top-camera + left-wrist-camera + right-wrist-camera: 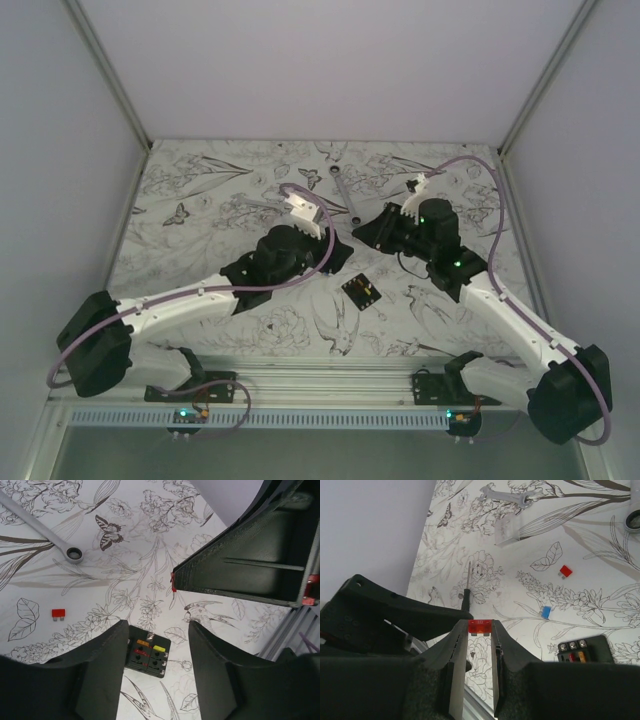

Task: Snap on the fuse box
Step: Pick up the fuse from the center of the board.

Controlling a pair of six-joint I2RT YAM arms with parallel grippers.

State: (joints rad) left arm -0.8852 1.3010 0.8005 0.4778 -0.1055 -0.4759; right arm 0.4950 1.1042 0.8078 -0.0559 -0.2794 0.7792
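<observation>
The fuse box (362,291) is a small black block lying flat on the flowered mat between the two arms. Its top is uncovered, showing orange, red and yellow fuses (147,651) and a row of screws (582,652). My left gripper (159,627) hangs above the table with its jaws apart and nothing between them; the box shows on the mat in the gap. My right gripper (480,627) is shut on a small red fuse (480,626) at its fingertips, held up off the mat. In the top view both grippers (303,212) (420,192) sit behind the box.
A clear cover (506,530) and a wrench (507,497) lie at the back. A slim screwdriver (466,590), a loose blue fuse (546,612) and a loose red fuse (565,571) lie on the mat. A ring spanner (75,555) lies near another view of a red fuse (58,613). The right arm's black body (250,555) hangs close to my left gripper.
</observation>
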